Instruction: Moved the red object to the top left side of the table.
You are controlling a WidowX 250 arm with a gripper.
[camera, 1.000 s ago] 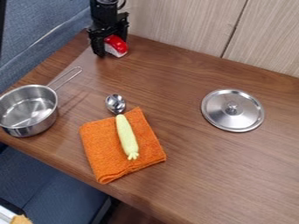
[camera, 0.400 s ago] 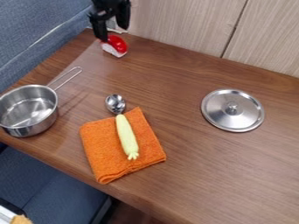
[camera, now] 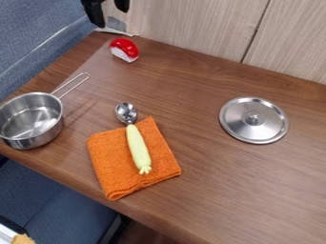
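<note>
Claw up at the top edge, left of centre, hanging over the bench's far left corner; black fingers spread, a gap between the tips. Red-and-white toy sushi sits on the bench near that corner, top left, just below and a little right of the claw, apart from it; glossy red top, white underside facing the lower left. Steel saucepan at the left edge of the view, upright, no lid on, its wire handle pointing up and right towards the toy. Spoon lies near the middle, left of centre: metal bowl on the bare wood, pale yellow handle running down across the orange cloth, knobbly end towards the near edge. Cloth lies flat, folded, roughly square, set at a slant, close to the bench's near edge. Round steel lid on the right, flat on the wood, knob up, well apart from the saucepan. Wood-look panel wall behind; blue upholstered seating along the upper left, more blue at lower left. Something white with a tan bit in the bottom left corner, can't tell what.
</note>
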